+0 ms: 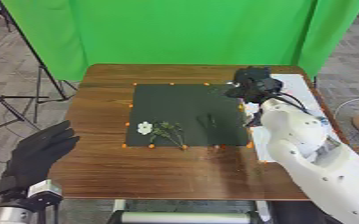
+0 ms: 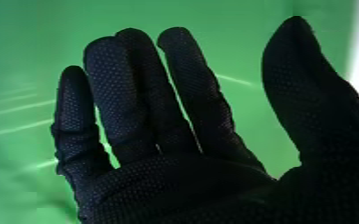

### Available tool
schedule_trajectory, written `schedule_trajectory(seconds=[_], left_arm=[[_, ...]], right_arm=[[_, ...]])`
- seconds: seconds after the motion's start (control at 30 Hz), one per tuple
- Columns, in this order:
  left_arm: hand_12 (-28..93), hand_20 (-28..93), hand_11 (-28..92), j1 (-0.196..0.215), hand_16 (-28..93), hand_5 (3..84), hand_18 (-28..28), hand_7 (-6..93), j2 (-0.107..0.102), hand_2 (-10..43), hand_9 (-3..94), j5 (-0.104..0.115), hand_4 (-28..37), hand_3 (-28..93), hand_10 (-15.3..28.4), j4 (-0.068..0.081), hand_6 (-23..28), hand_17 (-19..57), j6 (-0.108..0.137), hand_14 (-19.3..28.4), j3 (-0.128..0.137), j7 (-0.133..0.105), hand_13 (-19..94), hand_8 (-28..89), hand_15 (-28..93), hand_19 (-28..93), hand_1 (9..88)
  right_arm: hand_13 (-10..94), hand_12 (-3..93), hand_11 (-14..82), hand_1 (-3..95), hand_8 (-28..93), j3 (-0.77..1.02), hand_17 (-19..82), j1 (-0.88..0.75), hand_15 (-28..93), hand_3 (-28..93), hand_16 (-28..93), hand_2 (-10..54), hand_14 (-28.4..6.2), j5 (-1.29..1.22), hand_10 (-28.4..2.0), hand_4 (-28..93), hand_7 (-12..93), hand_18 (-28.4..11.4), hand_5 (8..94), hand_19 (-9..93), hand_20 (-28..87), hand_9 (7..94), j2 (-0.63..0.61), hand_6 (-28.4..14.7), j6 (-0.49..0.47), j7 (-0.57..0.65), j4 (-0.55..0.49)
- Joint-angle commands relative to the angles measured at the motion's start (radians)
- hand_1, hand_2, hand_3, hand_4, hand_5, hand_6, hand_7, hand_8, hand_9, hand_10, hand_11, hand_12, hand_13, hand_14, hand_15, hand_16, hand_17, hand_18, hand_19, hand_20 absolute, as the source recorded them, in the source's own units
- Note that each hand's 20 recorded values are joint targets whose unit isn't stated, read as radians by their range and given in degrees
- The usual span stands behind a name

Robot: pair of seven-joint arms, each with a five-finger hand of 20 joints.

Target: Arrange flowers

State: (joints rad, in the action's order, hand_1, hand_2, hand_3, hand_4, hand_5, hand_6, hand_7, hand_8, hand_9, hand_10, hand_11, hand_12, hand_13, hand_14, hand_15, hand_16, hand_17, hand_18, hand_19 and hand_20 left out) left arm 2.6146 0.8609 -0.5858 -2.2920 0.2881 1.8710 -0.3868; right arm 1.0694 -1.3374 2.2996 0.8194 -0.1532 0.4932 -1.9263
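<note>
- The right arm [image 1: 318,165] is running along the bench's [image 1: 91,170] right edge from the near side, bending a bit on the way.
- The right hand [image 1: 254,84] is hanging near the far right corner, by the black mat [image 1: 171,102] and white paper [image 1: 291,82].
- In the right wrist view, its fingers [image 2: 193,70] are standing up straight and open, holding nothing, with the thumb sticking out wide.
- The left hand [image 1: 35,155] is waiting just beside the left edge, near the near left corner. Its straight, open fingers are pointing toward the far edge.
- A white flower [image 1: 144,128] and green stems [image 1: 165,132] are lying on the mat, nearer the bench's near edge.
</note>
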Motion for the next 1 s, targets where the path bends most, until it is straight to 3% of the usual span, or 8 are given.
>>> schedule_trajectory(seconds=[0.03,0.27,0.3,0.4,0.9,1.0], left_arm=[[9,12,34,0.01,-12,45.1,21.4,12.4,0.004,5.0,37.3,-0.002,-12.4,82,22.0,-0.002,13.4,-9.6,0.002,28.0,-0.017,-0.012,27,-8,56,57,27.1],[9,12,34,-0.003,-12,45.1,21.5,12.4,0.005,5.0,37.3,-0.01,-12.4,82,22.0,0.003,13.4,-9.6,-0.004,28.3,-0.026,-0.008,27,-8,56,57,27.1],[9,12,34,0.0,-12,45.1,21.5,12.4,0.001,5.0,37.3,-0.007,-12.4,82,22.0,0.003,13.4,-9.6,-0.001,28.2,-0.028,-0.016,27,-8,56,57,27.1],[9,12,34,-0.015,-12,45.1,21.5,12.4,0.004,5.0,37.3,-0.013,-12.5,82,22.0,0.009,13.4,-9.6,-0.01,28.3,-0.031,-0.002,27,-8,57,57,27.1],[9,12,34,-0.036,-12,45.2,21.4,12.4,0.016,5.0,37.3,-0.026,-12.3,82,22.0,0.017,13.4,-9.6,-0.027,28.2,-0.041,0.016,27,-8,57,57,27.2],[9,12,34,-0.03,-12,45.1,21.4,12.4,0.015,4.9,37.3,-0.019,-12.3,83,21.9,0.016,13.4,-9.6,-0.018,28.2,-0.04,0.004,27,-8,57,57,27.1]], right_arm=[[43,18.9,28.3,28.0,-12,0.237,13,-0.216,75,84,15,-3.7,-19.1,-0.072,-20.4,-26,19,-26.1,57.1,74,35,52.8,-0.082,-6.4,0.002,0.15,0.082],[44,19.0,28.3,28.5,-12,0.3,13,-0.281,76,84,15,-4.0,-18.9,-0.042,-20.5,-26,19,-26.0,57.1,75,36,52.8,-0.108,-6.6,-0.013,0.194,0.113],[44,19.0,28.3,28.5,-12,0.301,13,-0.278,76,84,15,-4.1,-18.8,-0.047,-20.5,-26,19,-26.1,57.0,75,36,52.8,-0.105,-6.6,-0.016,0.2,0.121],[44,19.0,28.3,28.7,-12,0.315,13,-0.292,76,84,15,-4.1,-18.9,-0.048,-20.5,-26,19,-26.1,57.0,76,36,52.7,-0.1,-6.7,0.002,0.213,0.137],[45,19.5,29.8,28.9,-12,0.234,14,-0.186,78,85,16,-4.4,-18.9,-0.043,-20.6,-27,19,-26.1,56.4,76,37,52.8,-0.074,-7.0,-0.002,0.237,0.204],[45,19.6,30.5,28.8,-12,0.211,13,-0.17,78,85,16,-4.3,-18.9,-0.029,-20.8,-27,18,-26.2,55.8,76,37,52.7,-0.066,-7.1,-0.009,0.225,0.212]])
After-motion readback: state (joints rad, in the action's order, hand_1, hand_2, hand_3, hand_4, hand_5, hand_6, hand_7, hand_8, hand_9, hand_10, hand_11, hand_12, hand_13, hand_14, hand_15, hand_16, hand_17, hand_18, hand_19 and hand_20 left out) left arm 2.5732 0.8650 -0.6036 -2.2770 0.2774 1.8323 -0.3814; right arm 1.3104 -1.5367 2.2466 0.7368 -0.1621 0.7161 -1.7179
